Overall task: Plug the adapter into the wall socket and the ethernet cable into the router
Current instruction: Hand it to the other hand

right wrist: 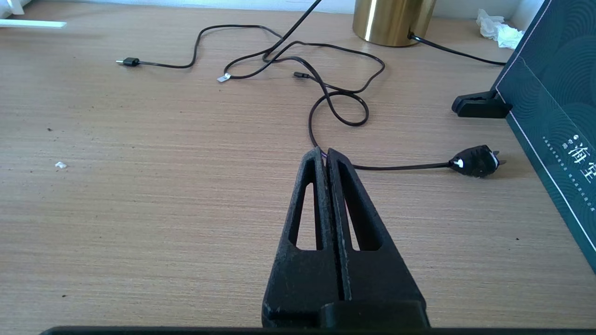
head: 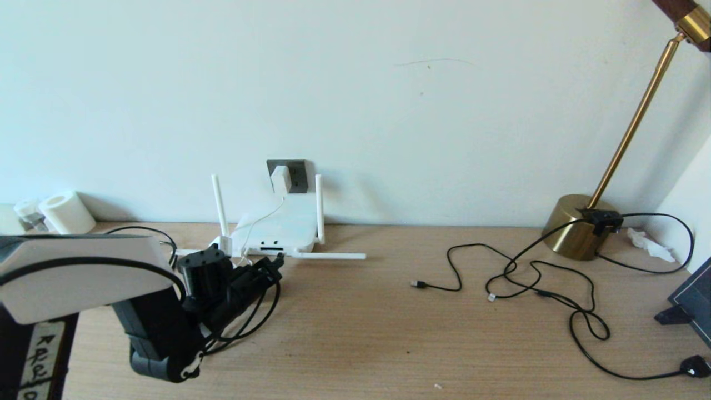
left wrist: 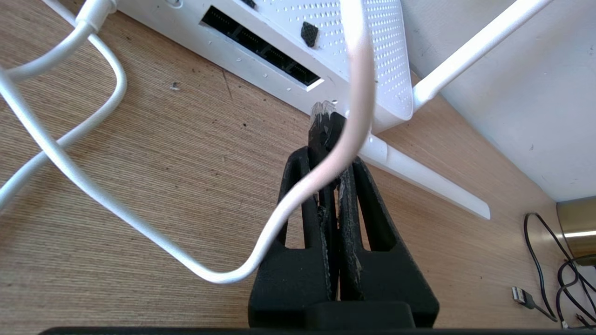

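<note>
Gripping ethernet cable (left wrist: 324, 122) connector, left gripper (left wrist: 326, 153) clamped tight, connector tip just short of router (left wrist: 372, 56) port row. Beyond, adapter (head: 280, 178) seated in wall socket (head: 297, 173). Right gripper (right wrist: 324, 156) closed, empty, above table (right wrist: 139, 195).

Left tool (head: 276, 262) sits at the front edge of the router (head: 280, 230), clamped on the ethernet cable (head: 261, 316). Beyond the tool, the adapter (head: 281, 179) is seated in the wall socket (head: 294, 175).
</note>
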You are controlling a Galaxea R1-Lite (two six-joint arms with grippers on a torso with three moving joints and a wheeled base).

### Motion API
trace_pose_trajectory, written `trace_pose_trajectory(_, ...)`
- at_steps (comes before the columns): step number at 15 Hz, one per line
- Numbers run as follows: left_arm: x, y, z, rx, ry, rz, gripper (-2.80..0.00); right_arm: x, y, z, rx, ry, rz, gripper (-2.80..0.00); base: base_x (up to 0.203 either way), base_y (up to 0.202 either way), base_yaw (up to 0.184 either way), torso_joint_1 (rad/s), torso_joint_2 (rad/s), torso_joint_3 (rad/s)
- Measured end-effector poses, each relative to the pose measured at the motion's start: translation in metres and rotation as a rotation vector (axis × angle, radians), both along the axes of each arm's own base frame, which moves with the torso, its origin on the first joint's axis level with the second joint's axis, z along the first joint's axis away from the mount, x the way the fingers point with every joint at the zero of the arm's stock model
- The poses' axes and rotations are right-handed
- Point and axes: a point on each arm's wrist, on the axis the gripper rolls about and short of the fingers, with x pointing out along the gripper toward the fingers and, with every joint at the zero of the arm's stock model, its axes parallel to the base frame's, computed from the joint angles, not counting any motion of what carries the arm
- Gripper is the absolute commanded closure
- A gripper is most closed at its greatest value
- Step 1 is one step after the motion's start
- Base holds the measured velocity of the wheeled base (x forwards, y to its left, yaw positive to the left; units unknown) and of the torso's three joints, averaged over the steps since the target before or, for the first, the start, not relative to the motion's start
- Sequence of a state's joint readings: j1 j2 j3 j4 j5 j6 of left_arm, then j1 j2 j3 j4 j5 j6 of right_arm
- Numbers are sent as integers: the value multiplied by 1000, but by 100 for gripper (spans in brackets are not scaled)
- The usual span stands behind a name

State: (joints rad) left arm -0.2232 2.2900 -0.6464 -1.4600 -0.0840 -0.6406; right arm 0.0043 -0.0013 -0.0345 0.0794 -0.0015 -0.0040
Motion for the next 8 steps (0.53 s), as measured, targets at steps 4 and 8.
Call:
trace_pose_trajectory(4,2,2,0,-1,-5,8,0,0,0,0,0,0,0,0,0,0,0,0,0,0)
trace_pose_trajectory(8,4,2,-1,-1,-6,9,0,0,0,0,0,0,0,0,0,0,0,0,0,0)
